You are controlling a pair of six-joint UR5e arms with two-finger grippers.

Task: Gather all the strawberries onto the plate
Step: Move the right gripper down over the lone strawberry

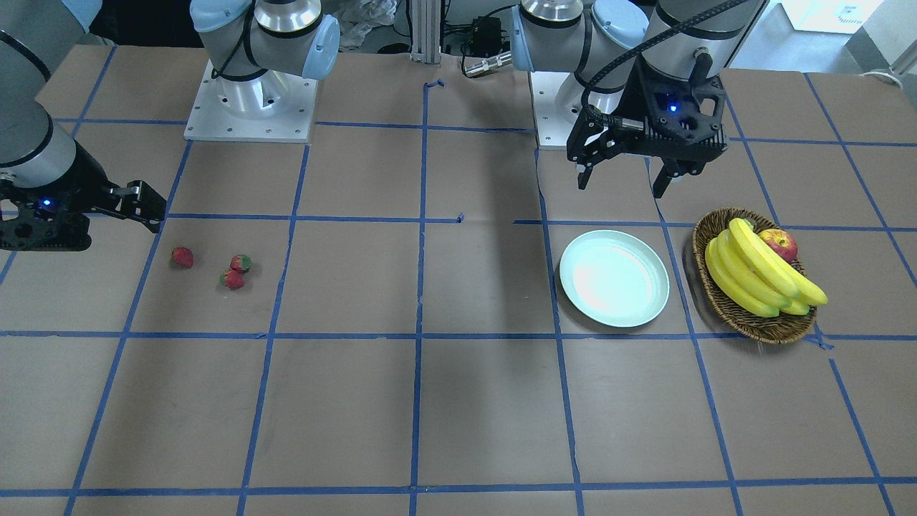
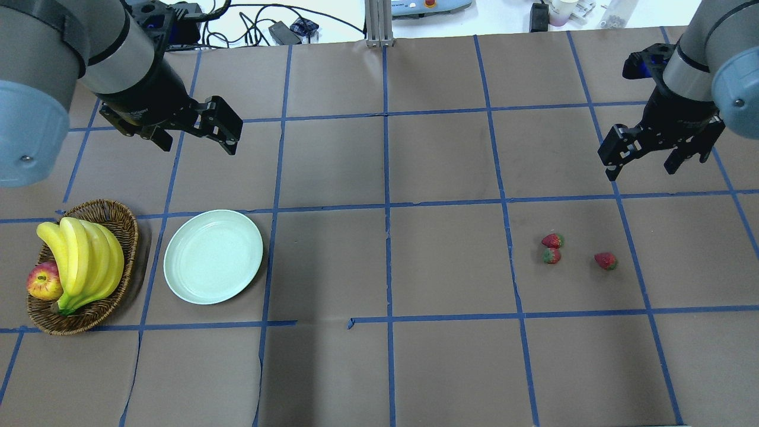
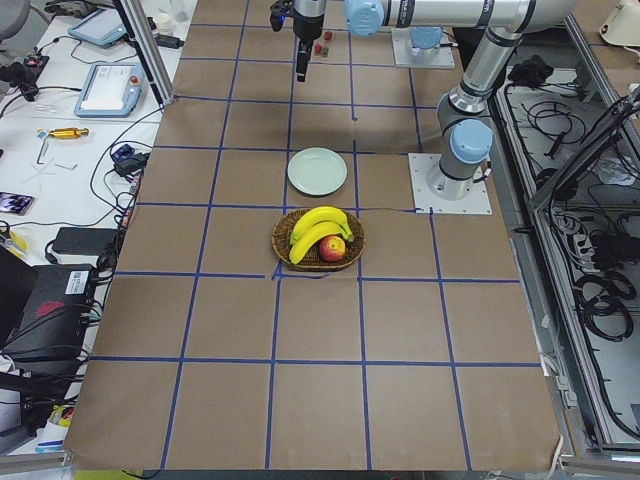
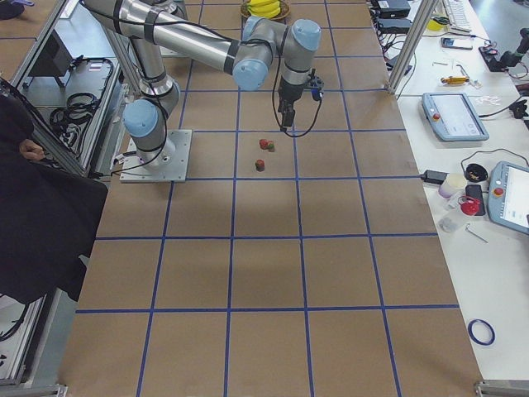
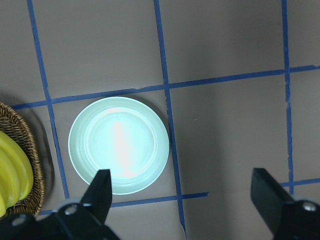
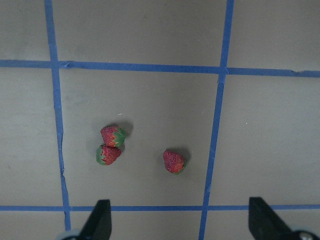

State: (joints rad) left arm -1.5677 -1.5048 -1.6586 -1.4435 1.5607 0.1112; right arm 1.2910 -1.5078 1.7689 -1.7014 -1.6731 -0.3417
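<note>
Three bumpy red strawberries lie on the brown-paper, blue-taped table, well apart from the glossy round mint plate. The left gripper and right gripper hover above, jaws spread, empty.

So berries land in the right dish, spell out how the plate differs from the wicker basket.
The plate is pale mint-green and glossy; the basket is brown woven wicker. The plate is empty; the basket holds bananas and an apple. The plate is shallow; the basket has taller walls. Both sit side by side, apart, on the table.
</note>
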